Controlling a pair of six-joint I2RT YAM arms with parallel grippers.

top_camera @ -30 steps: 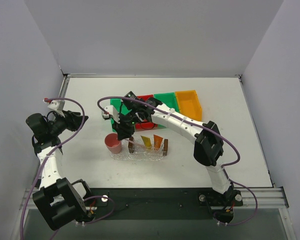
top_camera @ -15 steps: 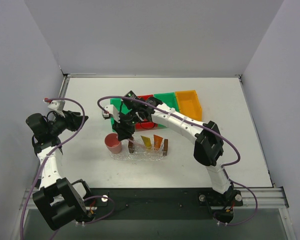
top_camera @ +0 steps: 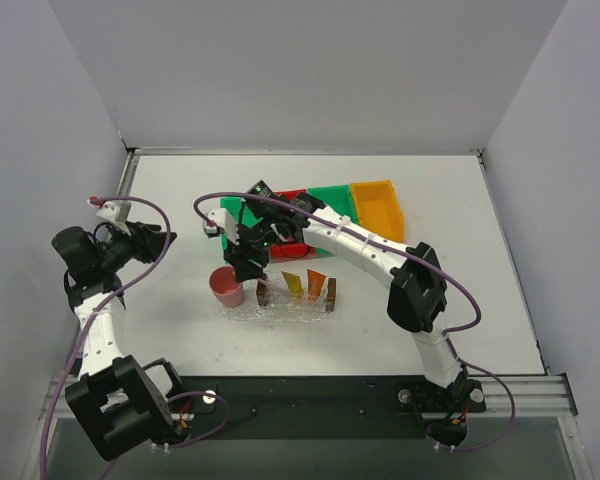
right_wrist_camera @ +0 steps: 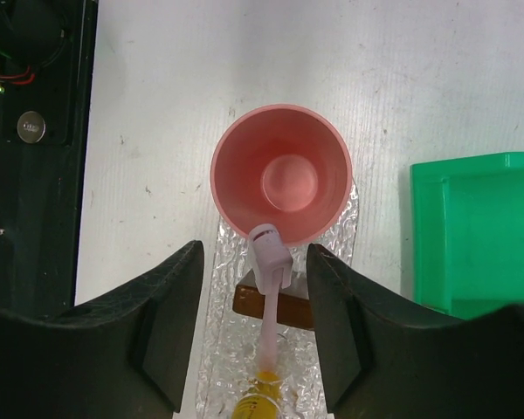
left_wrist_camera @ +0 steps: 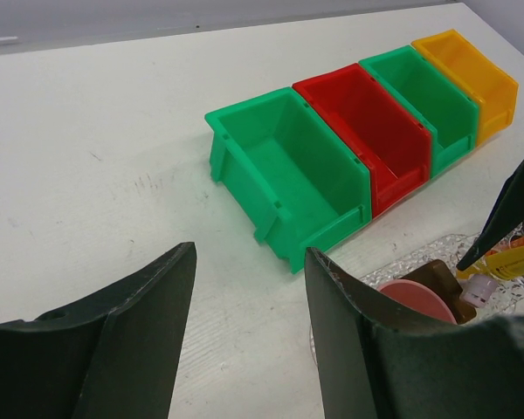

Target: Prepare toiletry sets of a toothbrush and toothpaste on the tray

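The clear tray (top_camera: 280, 300) with brown handle blocks holds one yellow and one orange toothpaste tube (top_camera: 293, 284) (top_camera: 315, 286). In the right wrist view the whitish-pink toothbrush (right_wrist_camera: 269, 327) leans over the near brown block (right_wrist_camera: 288, 307), its head against the pink cup's rim and its tail by a yellow-orange toothpaste tube (right_wrist_camera: 260, 397). My right gripper (right_wrist_camera: 255, 246) (top_camera: 248, 265) hovers over it, open, with both fingers clear of the brush. My left gripper (left_wrist_camera: 249, 253) (top_camera: 163, 240) is open and holds nothing, well left of the tray.
A pink cup (right_wrist_camera: 279, 179) (top_camera: 225, 288) stands at the tray's left end on a clear textured mat (right_wrist_camera: 218, 367). Behind it is a row of bins: green (left_wrist_camera: 288, 175), red (left_wrist_camera: 367, 131), green (left_wrist_camera: 424, 100), orange (left_wrist_camera: 472, 70). Grey walls surround the table.
My right gripper's jaws have spread apart over the tray's left end, and the arm has barely shifted. The left arm has not moved.
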